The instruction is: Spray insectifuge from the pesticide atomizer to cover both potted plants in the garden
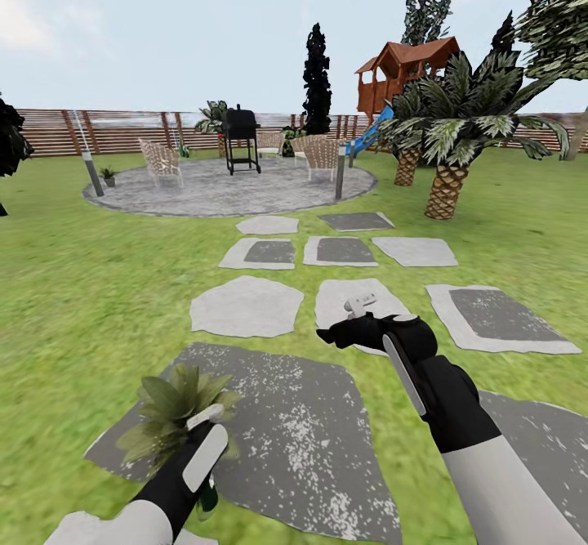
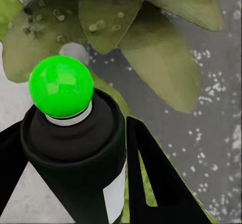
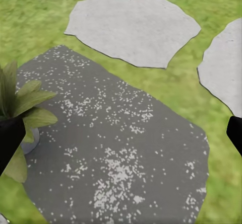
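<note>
Nearest us, our left gripper (image 2: 108,183) is clamped on the atomizer (image 2: 75,153): dark body between the two black fingers (image 2: 156,183), white label on its side, and a bright green ball tip, not red. Just past the tip sits a plant (image 2: 151,48) with broad pointed leaves carrying pale droplets or specks, a little way ahead of the nozzle over dark paving. In the head view the left gripper (image 1: 200,439) is low, right at the near edge of that plant (image 1: 175,406), which stands on a big dark slab (image 1: 310,447) speckled white.

Our right gripper (image 1: 359,308) is out ahead of the left one, over a pale stone (image 1: 343,300); its arm passes to the right of the speckled slab. Its two fingertips (image 3: 10,138) sit at opposite edges of the right wrist view, so the jaws are spread wide, nothing between them. Below that gripper we see the same plant (image 3: 20,113) off to one side, in a small grey pot (image 3: 33,138).

Beyond both grippers: more stepping stones (image 1: 245,306) across the lawn (image 1: 90,283), two palms (image 1: 447,145) off to the right gripper's side, then a round paved patio (image 1: 220,189) with a black grill (image 1: 242,136) and wicker chairs (image 1: 160,159). A small potted plant (image 1: 108,176) sits at the patio's edge on the left gripper's side, by a grey bollard (image 1: 94,176). Furthest: slat fence (image 1: 106,130) and playhouse (image 1: 404,71) with blue slide (image 1: 367,136).
</note>
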Available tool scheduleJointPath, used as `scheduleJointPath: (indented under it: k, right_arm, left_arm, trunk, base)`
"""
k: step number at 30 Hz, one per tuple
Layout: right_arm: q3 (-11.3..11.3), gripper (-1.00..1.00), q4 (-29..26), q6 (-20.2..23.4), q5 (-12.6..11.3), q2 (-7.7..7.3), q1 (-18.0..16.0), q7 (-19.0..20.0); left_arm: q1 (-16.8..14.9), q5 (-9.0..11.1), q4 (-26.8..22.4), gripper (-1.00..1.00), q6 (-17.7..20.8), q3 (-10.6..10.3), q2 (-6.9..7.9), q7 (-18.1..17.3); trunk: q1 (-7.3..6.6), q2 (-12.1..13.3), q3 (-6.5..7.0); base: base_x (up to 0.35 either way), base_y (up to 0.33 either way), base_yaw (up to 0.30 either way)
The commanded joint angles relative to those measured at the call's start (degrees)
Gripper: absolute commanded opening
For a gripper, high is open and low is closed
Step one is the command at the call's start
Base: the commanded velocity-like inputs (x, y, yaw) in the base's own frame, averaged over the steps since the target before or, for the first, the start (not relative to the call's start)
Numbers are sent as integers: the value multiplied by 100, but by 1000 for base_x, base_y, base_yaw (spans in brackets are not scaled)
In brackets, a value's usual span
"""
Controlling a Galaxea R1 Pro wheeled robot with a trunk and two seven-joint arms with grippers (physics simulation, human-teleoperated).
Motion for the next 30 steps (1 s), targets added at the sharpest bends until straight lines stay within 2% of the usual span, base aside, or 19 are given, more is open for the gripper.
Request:
scheduleJointPath:
  k: [1, 4, 5, 6, 14, 18, 21, 25, 30]
  right_arm:
    - [-3, 100, 0, 0, 0, 0, 0, 0]
    - [-2, 100, 1, 0, 0, 0, 0, 0]
    - [2, 100, 1, 0, 0, 0, 0, 0]
    - [2, 100, 1, 0, 0, 0, 0, 0]
    - [3, 100, 1, -18, -9, 0, 0, 0]
    - [7, 100, -7, -21, -8, -1, 0, 12]
    - [11, 100, -8, -18, -9, 0, 2, 11]
    - [18, 100, -8, -18, -9, 0, 23, 12]
    - [136, 100, -8, -22, -8, 0, 26, 9]
  left_arm:
    - [1, -2, -31, -100, -280, -17, -47, 20]
    - [7, 26, 14, -100, -510, -26, -85, 51]
    - [9, 41, 47, -100, -533, -28, -186, 7]
    - [9, 39, 64, -100, -535, -33, -224, -17]
    - [10, 43, 204, -100, -520, -37, -295, -59]
    - [10, 39, 353, -100, -541, -36, -294, -362]
    - [10, 39, 462, -100, -604, -28, -292, -380]
    - [10, 47, 667, -100, -1170, -27, -294, -312]
    - [10, 110, 796, -100, -1449, 1, -331, -299]
  trunk:
    - [0, 0, 0]
    - [0, 0, 0]
    - [0, 0, 0]
    - [0, 0, 0]
    - [0, 0, 0]
    - [0, 0, 0]
    - [0, 0, 0]
    - [0, 0, 0]
    - [0, 0, 0]
  base:
    - [0, 0, 0]
    - [0, 0, 0]
    - [-30, -82, 0]
    - [-70, -210, 0]
    - [-45, -305, 0]
    - [52, -339, 0]
    - [99, -338, 0]
    - [110, -286, 0]
    - [17, -37, 0]
